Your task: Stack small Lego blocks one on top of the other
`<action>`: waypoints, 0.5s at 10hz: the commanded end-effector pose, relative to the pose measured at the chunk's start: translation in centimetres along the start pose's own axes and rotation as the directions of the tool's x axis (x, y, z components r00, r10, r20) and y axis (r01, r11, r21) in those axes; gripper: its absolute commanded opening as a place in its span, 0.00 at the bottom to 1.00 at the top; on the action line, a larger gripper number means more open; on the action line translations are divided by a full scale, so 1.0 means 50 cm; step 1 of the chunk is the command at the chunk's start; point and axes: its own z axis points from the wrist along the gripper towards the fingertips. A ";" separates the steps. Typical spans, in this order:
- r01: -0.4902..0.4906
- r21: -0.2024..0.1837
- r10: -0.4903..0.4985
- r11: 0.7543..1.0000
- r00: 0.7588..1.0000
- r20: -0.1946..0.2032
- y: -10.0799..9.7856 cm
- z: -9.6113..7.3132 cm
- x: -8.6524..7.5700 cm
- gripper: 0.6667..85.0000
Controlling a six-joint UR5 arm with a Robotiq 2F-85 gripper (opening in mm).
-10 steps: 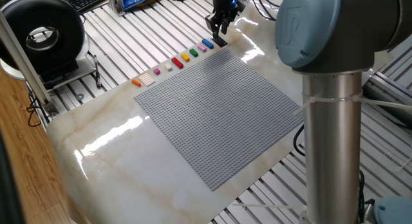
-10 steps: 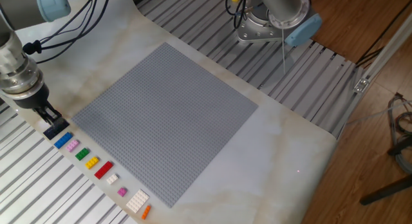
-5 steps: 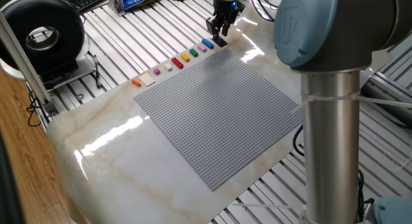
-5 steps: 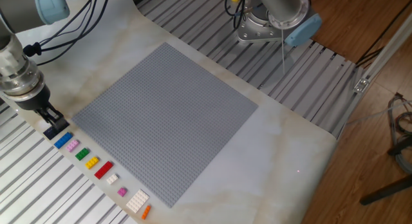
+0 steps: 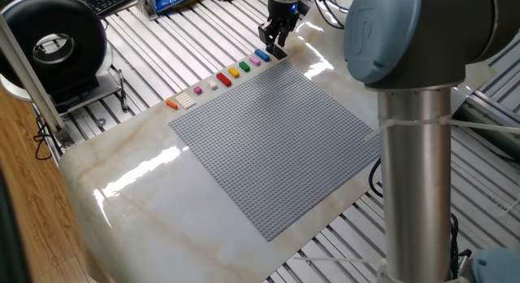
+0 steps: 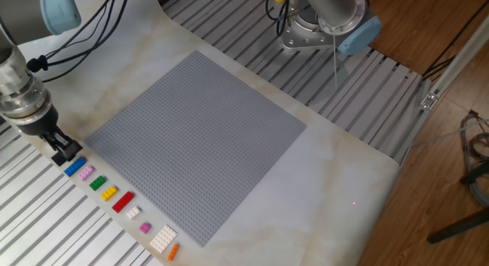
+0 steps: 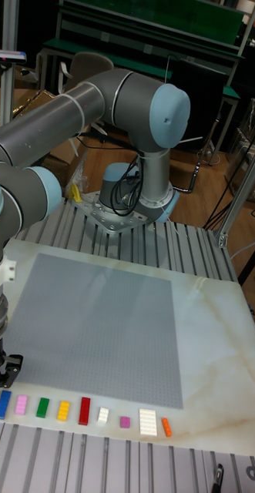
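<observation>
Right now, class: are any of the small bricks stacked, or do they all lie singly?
All singly. The bricks lie in one row beside the baseplate, each apart from the next, none on top of another.

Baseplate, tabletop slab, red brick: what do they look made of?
Baseplate: matte grey, likely moulded plastic; a fine regular stud grid and no glare.
Tabletop slab: polished marble or a marble-look laminate; cream with brown veining and sharp window reflections. Which of the two, the pictures cannot settle.
Red brick: glossy plastic, judging by the saturated even colour and studded top.
</observation>
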 end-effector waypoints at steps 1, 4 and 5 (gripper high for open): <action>-0.001 -0.016 0.001 1.000 1.000 0.019 -0.003 0.009 -0.010 0.53; -0.001 -0.018 0.002 1.000 1.000 0.025 -0.003 0.014 -0.015 0.53; -0.001 -0.020 0.002 1.000 1.000 0.027 -0.002 0.015 -0.016 0.53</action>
